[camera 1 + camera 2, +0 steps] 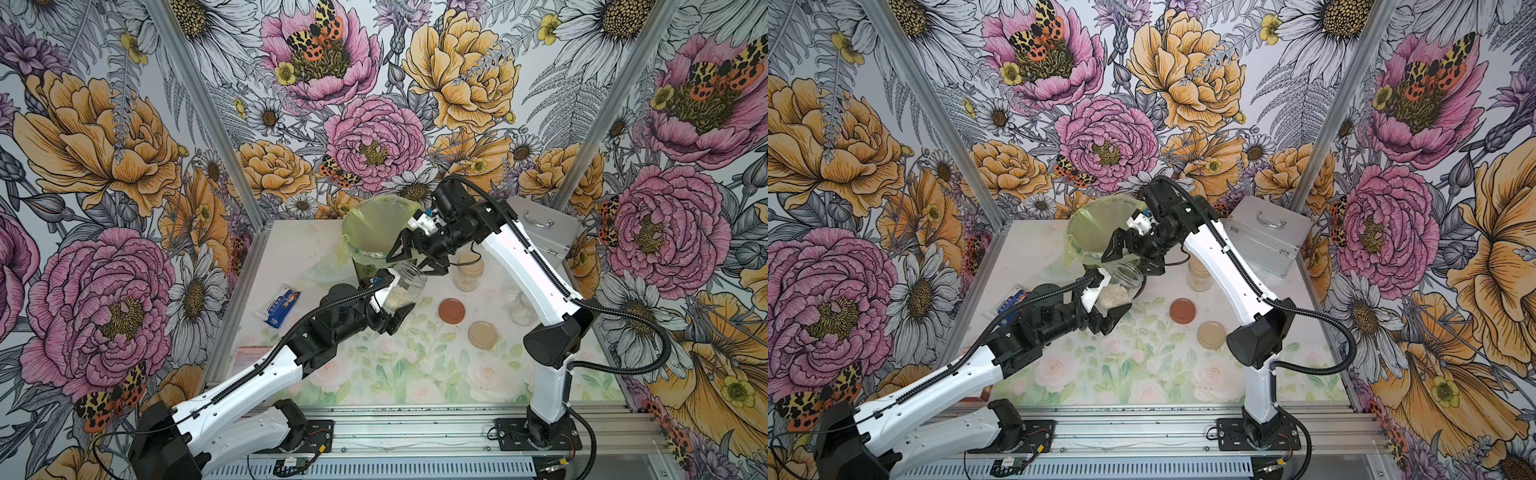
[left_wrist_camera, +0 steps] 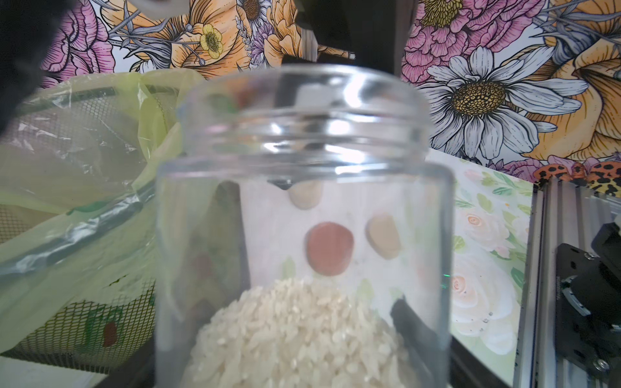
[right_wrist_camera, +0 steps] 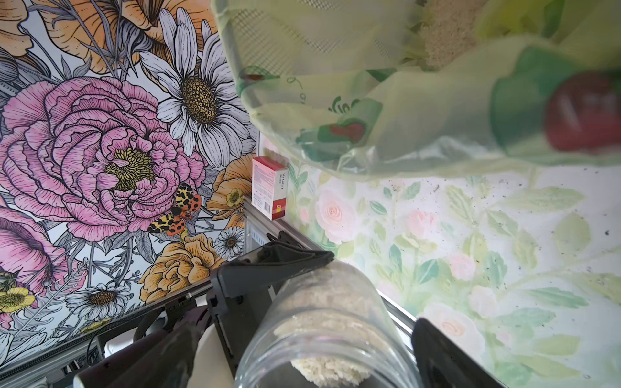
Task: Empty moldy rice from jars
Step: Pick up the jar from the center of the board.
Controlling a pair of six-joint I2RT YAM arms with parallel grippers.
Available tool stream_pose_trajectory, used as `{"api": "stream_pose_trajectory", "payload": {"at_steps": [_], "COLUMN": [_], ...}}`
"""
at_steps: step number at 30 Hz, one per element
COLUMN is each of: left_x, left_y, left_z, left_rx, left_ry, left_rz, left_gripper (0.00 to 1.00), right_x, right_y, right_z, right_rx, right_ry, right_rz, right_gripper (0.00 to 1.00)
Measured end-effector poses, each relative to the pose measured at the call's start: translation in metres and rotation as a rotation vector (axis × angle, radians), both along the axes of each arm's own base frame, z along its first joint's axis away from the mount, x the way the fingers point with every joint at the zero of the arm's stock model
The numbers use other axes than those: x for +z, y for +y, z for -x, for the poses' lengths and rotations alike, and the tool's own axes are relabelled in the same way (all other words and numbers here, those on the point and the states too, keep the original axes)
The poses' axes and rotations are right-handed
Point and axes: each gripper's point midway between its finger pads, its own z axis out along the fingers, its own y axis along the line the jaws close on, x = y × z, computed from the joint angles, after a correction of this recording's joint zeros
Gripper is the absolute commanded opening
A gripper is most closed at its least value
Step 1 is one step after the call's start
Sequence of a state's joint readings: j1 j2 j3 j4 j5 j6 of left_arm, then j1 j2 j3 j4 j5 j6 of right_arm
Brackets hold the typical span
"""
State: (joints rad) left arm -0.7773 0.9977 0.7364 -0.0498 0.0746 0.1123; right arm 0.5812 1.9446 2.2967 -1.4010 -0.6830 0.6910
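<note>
My left gripper (image 1: 397,300) (image 1: 1109,302) is shut on a lidless clear jar (image 1: 406,279) (image 2: 302,161), tilted with its mouth toward the bin. Moldy rice (image 1: 395,296) (image 2: 295,336) (image 3: 331,369) lies heaped in its lower part. My right gripper (image 1: 413,264) (image 1: 1129,264) stands open, one finger on each side of the jar's mouth (image 3: 329,342) and apart from the glass. A second jar (image 1: 468,274) with rice stands further right, and an empty jar (image 1: 521,309) sits by the right arm. A reddish-brown lid (image 1: 451,311) and a beige lid (image 1: 482,334) lie flat on the table.
The dark mesh bin (image 1: 374,232) lined with a yellow-green bag stands just behind the jar, with some rice (image 3: 447,37) inside. A silver case (image 1: 540,228) is at the back right. A blue-white packet (image 1: 282,309) lies left, and a red-white box (image 3: 268,188) sits by the left rail.
</note>
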Motion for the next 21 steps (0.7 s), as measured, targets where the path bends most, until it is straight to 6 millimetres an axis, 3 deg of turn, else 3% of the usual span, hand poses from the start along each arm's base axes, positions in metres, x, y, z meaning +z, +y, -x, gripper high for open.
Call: {"api": "stream_pose_trajectory", "payload": {"at_steps": [8, 16, 21], "left_x": [-0.003, 0.040, 0.055], "left_y": [0.013, 0.013, 0.018], "left_z": [-0.007, -0.014, -0.019], "left_rx": [0.025, 0.032, 0.060], "left_ry": [0.059, 0.035, 0.057], "left_rz": [-0.032, 0.001, 0.015], "left_gripper": [0.00, 0.00, 0.00], "right_x": [0.021, 0.025, 0.025], "right_y": [-0.009, -0.023, -0.032], "right_z": [-0.019, -0.039, -0.051], "right_rx": [-0.045, -0.098, -0.138], "right_ry": [-0.065, -0.101, -0.128], "right_rz": [-0.048, -0.054, -0.036], "right_gripper": [0.99, 0.99, 0.99]}}
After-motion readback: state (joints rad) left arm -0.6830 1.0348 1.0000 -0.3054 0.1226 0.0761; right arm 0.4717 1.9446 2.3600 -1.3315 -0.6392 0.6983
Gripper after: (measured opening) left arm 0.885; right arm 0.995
